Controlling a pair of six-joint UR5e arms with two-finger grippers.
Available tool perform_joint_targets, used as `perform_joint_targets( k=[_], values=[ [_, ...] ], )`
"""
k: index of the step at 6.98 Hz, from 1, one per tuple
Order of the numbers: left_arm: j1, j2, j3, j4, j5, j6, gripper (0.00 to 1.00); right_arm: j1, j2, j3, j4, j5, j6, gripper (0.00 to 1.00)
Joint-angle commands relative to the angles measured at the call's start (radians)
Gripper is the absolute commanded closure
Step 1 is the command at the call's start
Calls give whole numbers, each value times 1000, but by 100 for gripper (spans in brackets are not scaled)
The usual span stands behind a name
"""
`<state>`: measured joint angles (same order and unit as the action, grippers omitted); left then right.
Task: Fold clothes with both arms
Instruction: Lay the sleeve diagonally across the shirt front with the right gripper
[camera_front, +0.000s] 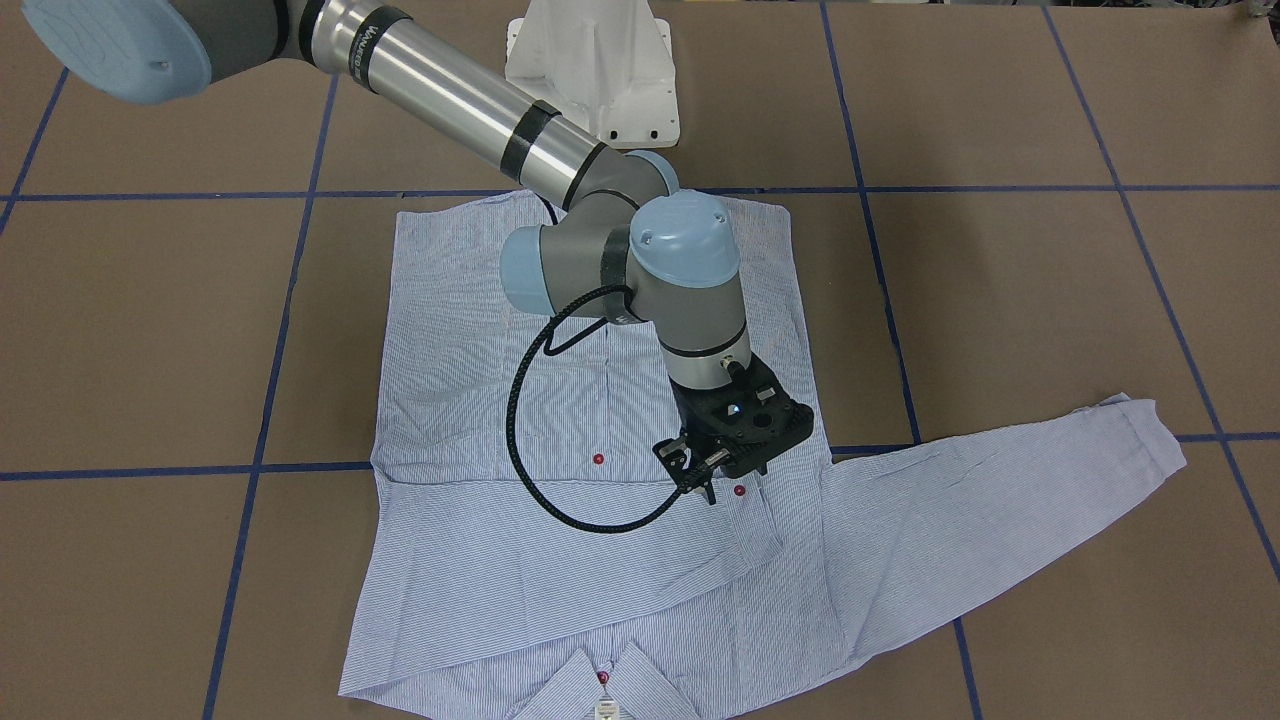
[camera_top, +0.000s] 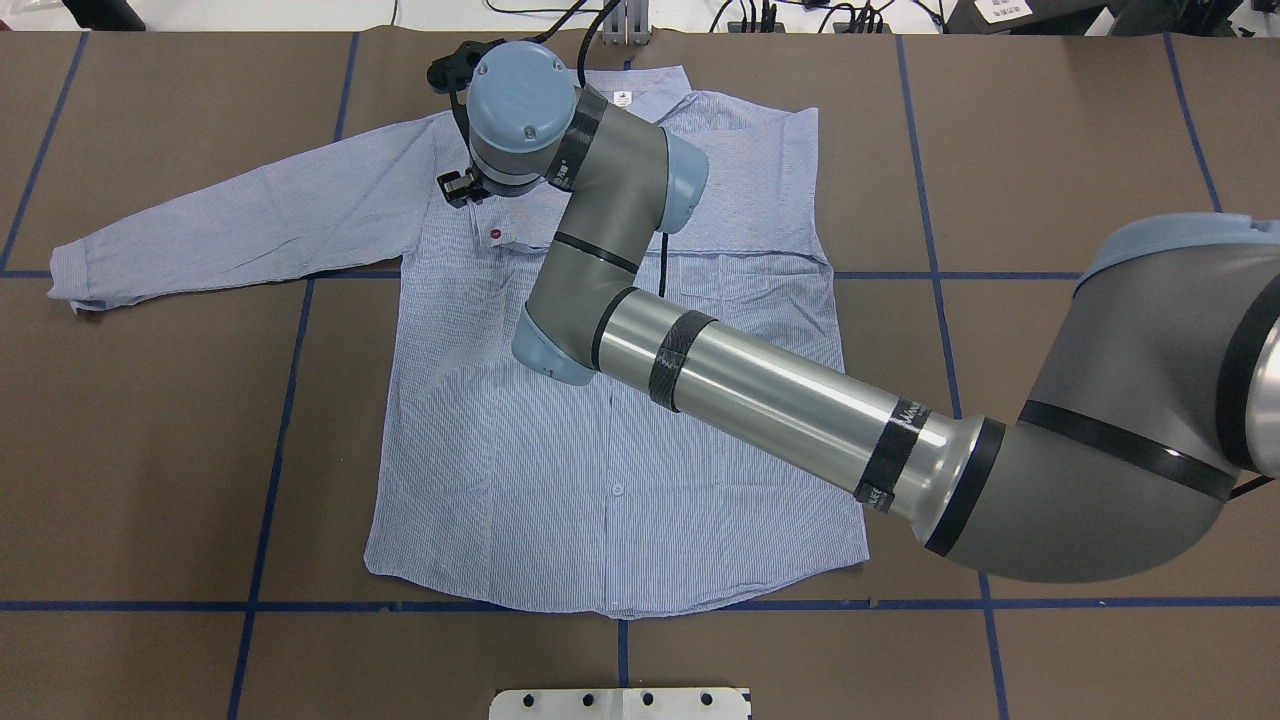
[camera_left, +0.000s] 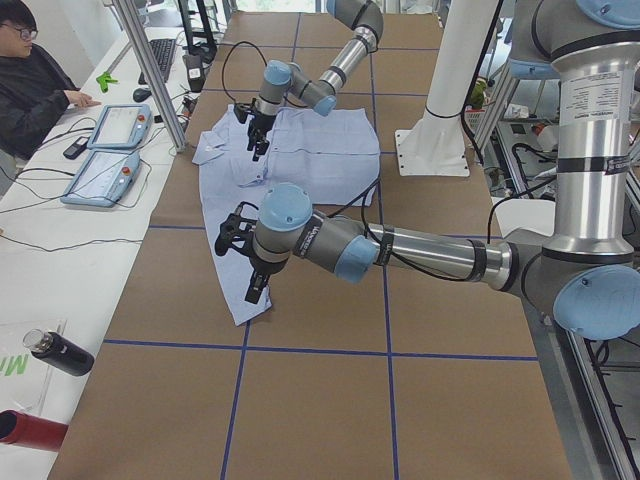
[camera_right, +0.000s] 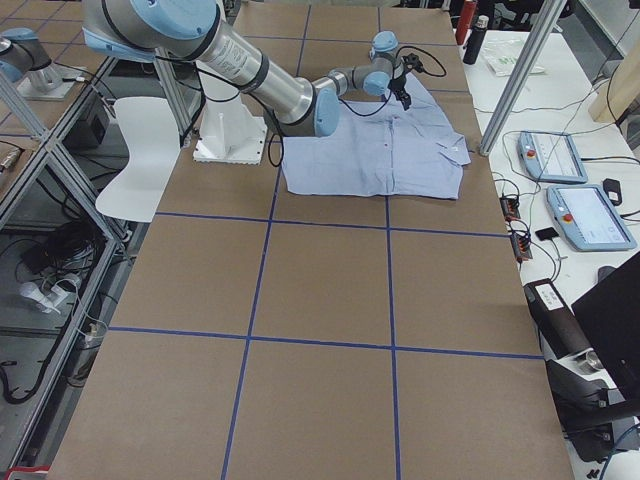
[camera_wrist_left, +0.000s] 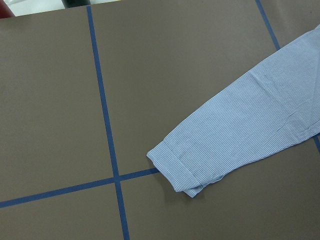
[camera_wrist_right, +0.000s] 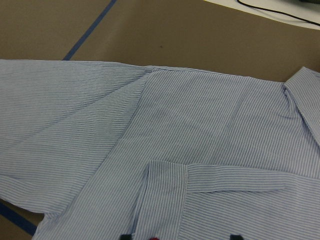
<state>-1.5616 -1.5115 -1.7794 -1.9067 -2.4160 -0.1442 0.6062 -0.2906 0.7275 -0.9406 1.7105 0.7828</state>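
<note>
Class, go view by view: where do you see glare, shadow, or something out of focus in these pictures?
Front-facing view: glare streaks the silver tube of the right arm; its shadow on the shirt is faint. Overhead view: the same tube shines, stripes look crisp. Left wrist view: even light, sleeve cuff sharp. Right wrist view: the fingers are dark, cropped blurs at the bottom edge.

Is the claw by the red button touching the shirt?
No. The front-facing view shows the right gripper low over the shirt, but not touching it.
</note>
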Motion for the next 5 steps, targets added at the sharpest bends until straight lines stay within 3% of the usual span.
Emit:
perform_joint_targets(
  k=[1,2,3,5],
  values=[
    [0,-4,0,0,2,-3,0,0,4,3,-1,3,27,1],
    [0,-9,-2,-2,5,-36,0,1,-1,30,-10,9,73,1],
    [11,-16,-8,-29,44,-161,0,6,-21,115,-96,38,138,1],
    [82,-9,9,-131,161,-317,0,30,-76,336,-389,79,144,1]
  ],
)
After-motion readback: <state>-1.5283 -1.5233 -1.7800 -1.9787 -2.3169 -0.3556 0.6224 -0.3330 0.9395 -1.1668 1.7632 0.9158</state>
